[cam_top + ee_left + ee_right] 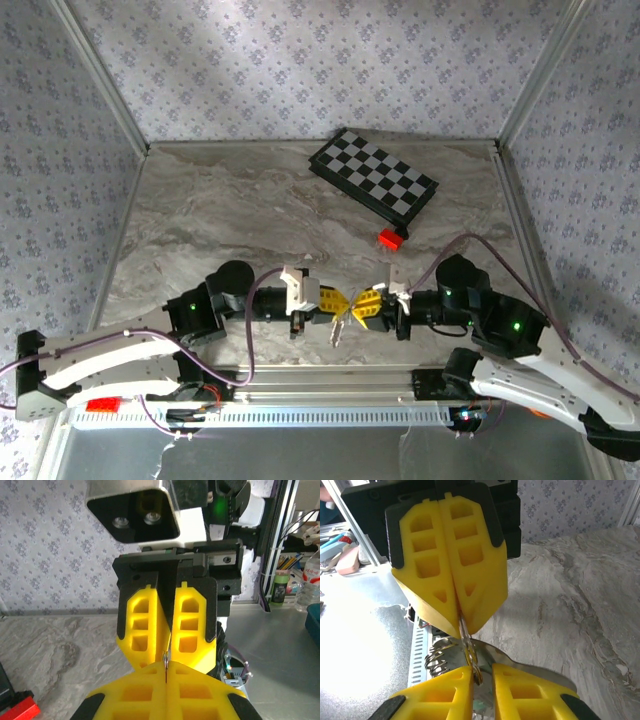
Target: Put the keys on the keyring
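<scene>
The left gripper is pressed fully closed on the thin grey metal wire keyring, over the middle of the near edge of the marble-patterned table. It is met tip to tip by the right gripper, whose yellow fingers are parted narrowly around the wire without clamping it. The small silver-grey metal keys are hung beneath both tips.

A black-and-white chessboard lies at an angle at the far right of the grey marbled tabletop. A small red block sits just beside the board's near edge. Pale floral-patterned walls enclose the tabletop on three sides, with metal posts at the far corners.
</scene>
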